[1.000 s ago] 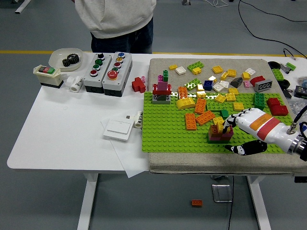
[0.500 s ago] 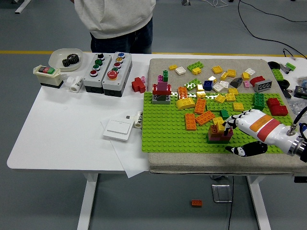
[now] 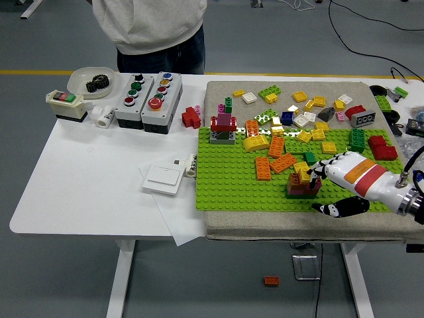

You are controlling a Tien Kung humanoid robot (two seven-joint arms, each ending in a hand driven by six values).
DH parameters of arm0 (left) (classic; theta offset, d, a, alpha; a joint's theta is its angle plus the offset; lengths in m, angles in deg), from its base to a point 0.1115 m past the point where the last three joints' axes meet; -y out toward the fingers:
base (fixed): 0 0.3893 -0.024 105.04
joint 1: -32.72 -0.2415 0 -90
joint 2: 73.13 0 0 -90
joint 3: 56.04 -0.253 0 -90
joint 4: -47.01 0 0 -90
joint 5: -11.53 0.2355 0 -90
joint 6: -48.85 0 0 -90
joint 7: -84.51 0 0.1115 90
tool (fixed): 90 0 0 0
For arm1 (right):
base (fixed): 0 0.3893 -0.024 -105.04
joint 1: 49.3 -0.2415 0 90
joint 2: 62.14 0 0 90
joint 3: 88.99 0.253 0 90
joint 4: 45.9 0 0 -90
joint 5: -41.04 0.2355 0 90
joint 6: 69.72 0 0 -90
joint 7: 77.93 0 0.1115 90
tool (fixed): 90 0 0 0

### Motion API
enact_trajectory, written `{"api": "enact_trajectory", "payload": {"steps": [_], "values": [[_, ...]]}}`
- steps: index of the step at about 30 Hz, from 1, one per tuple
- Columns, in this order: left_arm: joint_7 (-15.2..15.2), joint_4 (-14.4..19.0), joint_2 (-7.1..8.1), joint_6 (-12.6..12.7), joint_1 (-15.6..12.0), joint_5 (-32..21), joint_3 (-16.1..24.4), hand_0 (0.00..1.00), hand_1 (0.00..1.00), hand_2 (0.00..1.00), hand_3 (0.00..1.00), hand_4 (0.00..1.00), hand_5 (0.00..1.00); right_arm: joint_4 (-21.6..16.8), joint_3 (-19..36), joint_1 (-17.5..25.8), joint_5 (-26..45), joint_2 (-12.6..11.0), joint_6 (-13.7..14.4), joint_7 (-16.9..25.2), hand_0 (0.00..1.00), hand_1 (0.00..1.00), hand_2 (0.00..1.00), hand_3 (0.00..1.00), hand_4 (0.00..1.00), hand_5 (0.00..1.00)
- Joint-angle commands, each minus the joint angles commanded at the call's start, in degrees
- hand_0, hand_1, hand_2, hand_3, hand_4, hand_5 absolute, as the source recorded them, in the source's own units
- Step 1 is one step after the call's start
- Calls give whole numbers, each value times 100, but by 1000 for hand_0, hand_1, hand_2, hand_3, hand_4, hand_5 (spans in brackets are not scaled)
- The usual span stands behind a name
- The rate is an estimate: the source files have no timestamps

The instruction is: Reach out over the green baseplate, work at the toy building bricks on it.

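On the green baseplate (image 3: 232,185), toward its near right part, stands a small brick stack (image 3: 303,183): dark red below, yellow pieces on top. The right hand (image 3: 344,173) reaches in from the right edge. Its fingertips (image 3: 315,168) touch the stack's right side and yellow top, while the thumb (image 3: 338,208) lies apart on the plate's near edge, below and right of the stack. Whether the fingers truly grip it or only press against it, I cannot tell. Orange bricks (image 3: 279,159) lie just left of the stack; loose bricks (image 3: 308,106) scatter beyond. A person (image 3: 152,26) stands at the far side.
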Motion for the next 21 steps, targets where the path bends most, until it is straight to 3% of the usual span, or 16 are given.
{"api": "enact_trajectory", "payload": {"steps": [21], "values": [[-2,-9,3,-8,2,-13,3,786,773,752,592,655,665,-194,246,-20,132,3,271,96,570,532,606,556,792,410]]}}
